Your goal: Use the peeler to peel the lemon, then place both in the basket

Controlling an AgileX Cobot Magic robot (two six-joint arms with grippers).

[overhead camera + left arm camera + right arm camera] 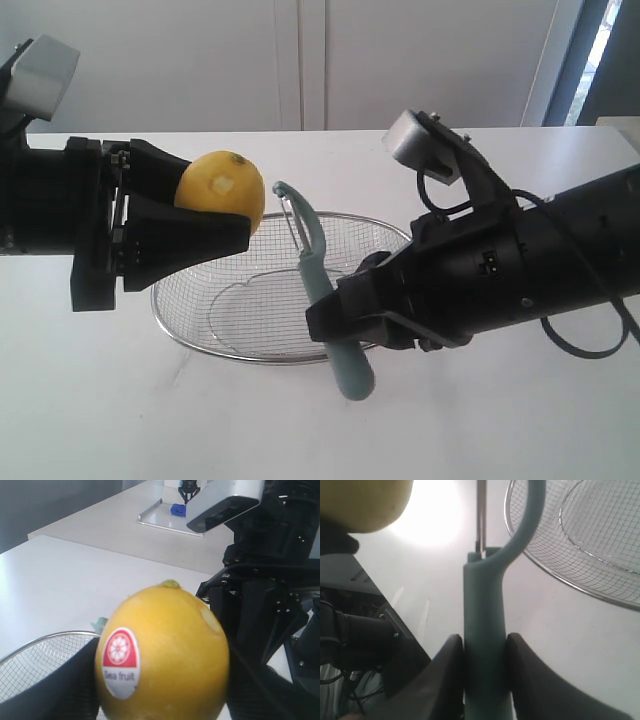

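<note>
A yellow lemon (222, 186) with a small pale peeled patch hangs above the table, my left gripper (215, 205) shut on it. In the left wrist view the lemon (165, 650) fills the frame and carries a red and white sticker. My right gripper (330, 310) is shut on the teal handle of the peeler (318, 280), whose blade points up a short way right of the lemon, apart from it. In the right wrist view the peeler (485, 630) sits between both black fingers (447, 675). The wire mesh basket (210, 300) stands on the table below both.
The white table (120, 420) carries the basket in its middle. Both black arms hang over it from left and right. In the left wrist view a white tray (160, 520) with a blue object lies on a far table.
</note>
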